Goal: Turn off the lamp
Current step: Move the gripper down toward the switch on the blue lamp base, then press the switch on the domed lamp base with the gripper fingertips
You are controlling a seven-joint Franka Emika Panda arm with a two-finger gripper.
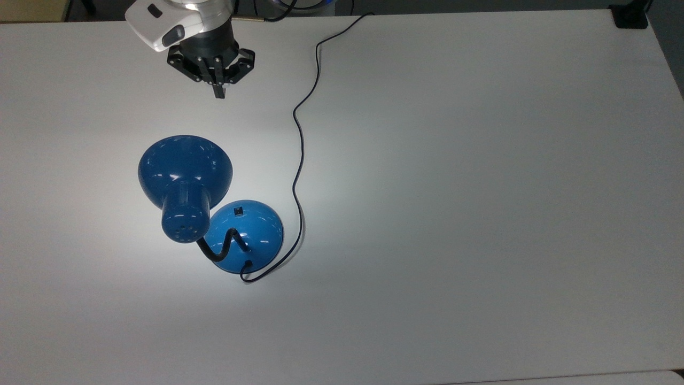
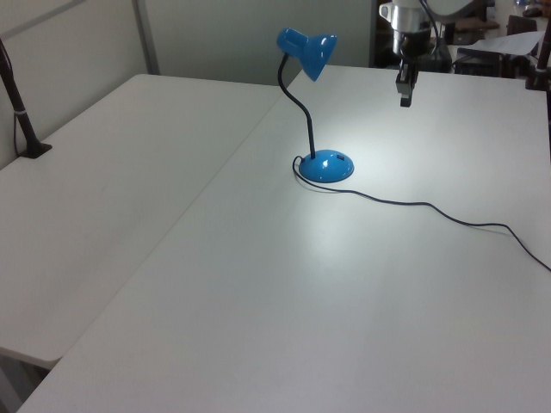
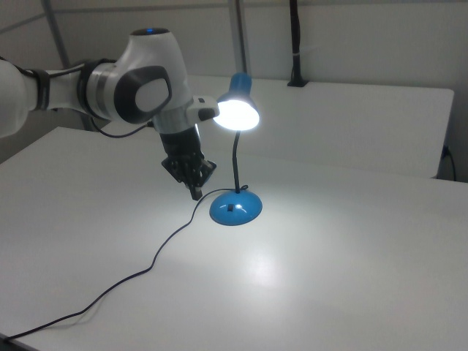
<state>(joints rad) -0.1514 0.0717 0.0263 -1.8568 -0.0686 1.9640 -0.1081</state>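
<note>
The blue lamp is lit and stands on the white table; its shade [image 1: 184,171] glows in the right view [image 3: 238,110] and casts a bright patch on the table. The round base [image 1: 251,235] [image 2: 326,165] [image 3: 236,208] carries a small black switch [image 1: 239,212] [image 3: 229,208]. A black gooseneck [image 2: 297,90] joins the base to the shade. My gripper [image 1: 218,94] [image 2: 405,100] [image 3: 195,194] hangs shut and holds nothing, above the table and well short of the base, beyond the shade toward the top view's upper edge.
The lamp's thin black cord [image 1: 297,160] [image 2: 430,206] [image 3: 139,274] snakes from the base across the table to its far edge. A black clamp [image 1: 629,18] sits at the top view's upper right corner. A second table [image 2: 103,172] adjoins on the left view's left.
</note>
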